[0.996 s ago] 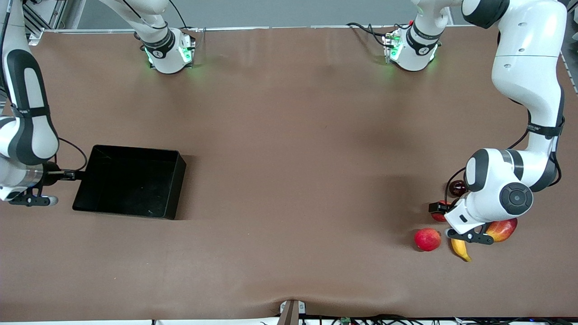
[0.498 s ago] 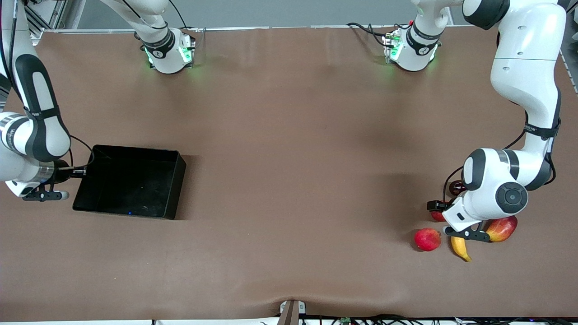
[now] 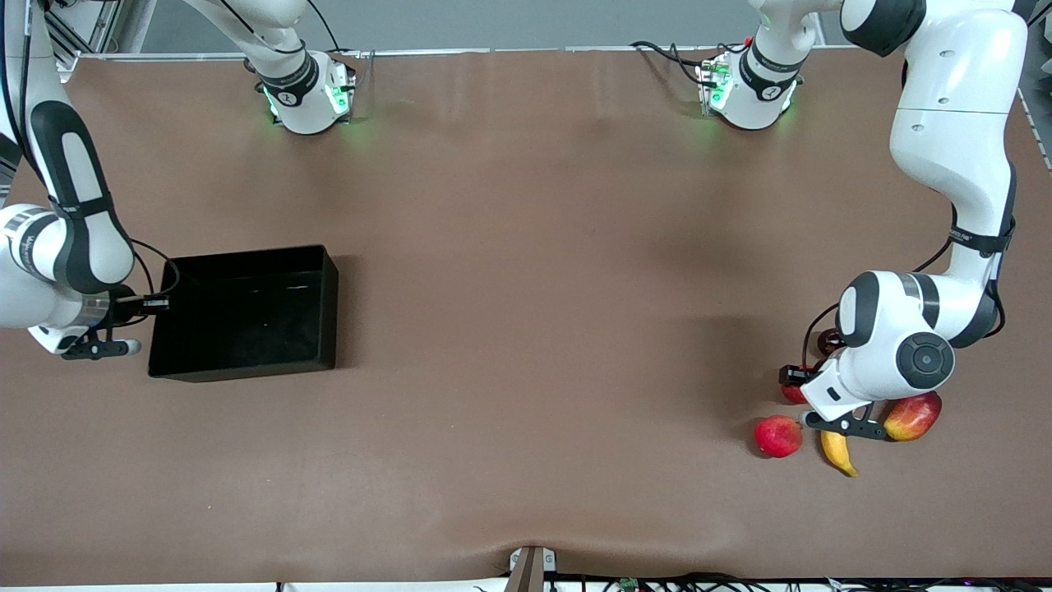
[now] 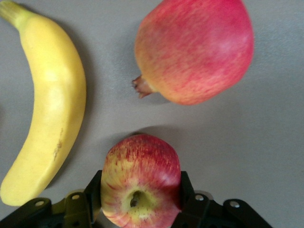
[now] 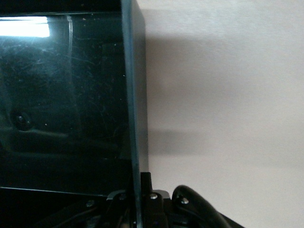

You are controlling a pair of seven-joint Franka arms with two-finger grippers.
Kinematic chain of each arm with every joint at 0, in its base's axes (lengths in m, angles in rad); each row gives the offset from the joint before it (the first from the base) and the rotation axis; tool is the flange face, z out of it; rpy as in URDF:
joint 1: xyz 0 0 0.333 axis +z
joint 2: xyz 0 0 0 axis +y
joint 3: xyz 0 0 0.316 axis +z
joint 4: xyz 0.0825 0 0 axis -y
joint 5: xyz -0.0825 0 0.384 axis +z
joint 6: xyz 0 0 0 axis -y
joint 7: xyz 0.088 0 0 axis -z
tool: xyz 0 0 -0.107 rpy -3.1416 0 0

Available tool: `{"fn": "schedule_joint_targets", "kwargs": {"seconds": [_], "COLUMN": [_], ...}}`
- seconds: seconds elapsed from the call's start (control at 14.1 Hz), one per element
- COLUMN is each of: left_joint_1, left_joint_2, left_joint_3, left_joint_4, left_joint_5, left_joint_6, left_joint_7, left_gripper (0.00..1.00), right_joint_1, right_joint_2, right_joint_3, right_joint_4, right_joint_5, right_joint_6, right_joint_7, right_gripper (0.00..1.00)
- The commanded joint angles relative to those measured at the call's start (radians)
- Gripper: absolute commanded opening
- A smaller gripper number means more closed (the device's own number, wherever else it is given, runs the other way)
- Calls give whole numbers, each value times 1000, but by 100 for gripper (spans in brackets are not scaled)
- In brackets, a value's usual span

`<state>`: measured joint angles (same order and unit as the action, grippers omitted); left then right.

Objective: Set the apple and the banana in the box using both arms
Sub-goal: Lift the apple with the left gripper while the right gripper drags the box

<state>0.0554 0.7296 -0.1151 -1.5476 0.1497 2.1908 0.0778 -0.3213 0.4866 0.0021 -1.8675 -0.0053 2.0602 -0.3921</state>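
apple (image 4: pixel 140 183) between left pincer (image 4: pixel 137 209) fingers on tabletop (image 3: pixel 526 329), contact unclear | banana (image 4: pixel 47 109) beside it | box (image 3: pixel 246 316) at right arm's end, wall clamped by right pincer (image 5: pixel 137 202)

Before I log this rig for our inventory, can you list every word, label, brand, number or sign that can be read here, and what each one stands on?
No text can be read.
Right arm: small print on its grey wrist band, too small to read.
Left arm: small print on its dark strap, too small to read.
Arm bases: a round mark on each black band, illegible.
Box, apple, banana: no labels or stickers.
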Motion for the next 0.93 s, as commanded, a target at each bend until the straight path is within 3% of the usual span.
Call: {"fn": "schedule_joint_targets", "kwargs": {"seconds": [0.0, 0.28, 0.43, 0.57, 0.71, 0.85], "left_joint_1": [7, 0, -2, -5, -5, -9], "left_joint_2": [-39, -104, -136, -156, -180, -205], "left_joint_3": [-2, -5, -6, -8, -18, -25], "left_joint_4": [-3, 3, 11, 40, 57, 61], "left_joint_5": [-2, -6, -13, -16, -16, -16], "left_joint_6": [1, -46, -75, -129, -169, -195], "left_joint_7": [13, 10, 5, 2, 2, 0], "left_gripper": [0, 0, 0, 0, 0, 0], "right_joint_1": [31, 165, 227, 293, 387, 470], "right_joint_2": [-39, -39, -39, -40, -42, -39], "right_joint_3": [9, 10, 10, 10, 10, 9], "right_joint_4": [57, 284, 343, 347, 349, 355], "right_joint_5": [-4, 33, 140, 202, 208, 258], "right_joint_6": [-140, -461, -530, -537, -529, -499], "right_joint_7": [7, 174, 182, 182, 208, 338], "right_gripper": [0, 0, 0, 0, 0, 0]}}
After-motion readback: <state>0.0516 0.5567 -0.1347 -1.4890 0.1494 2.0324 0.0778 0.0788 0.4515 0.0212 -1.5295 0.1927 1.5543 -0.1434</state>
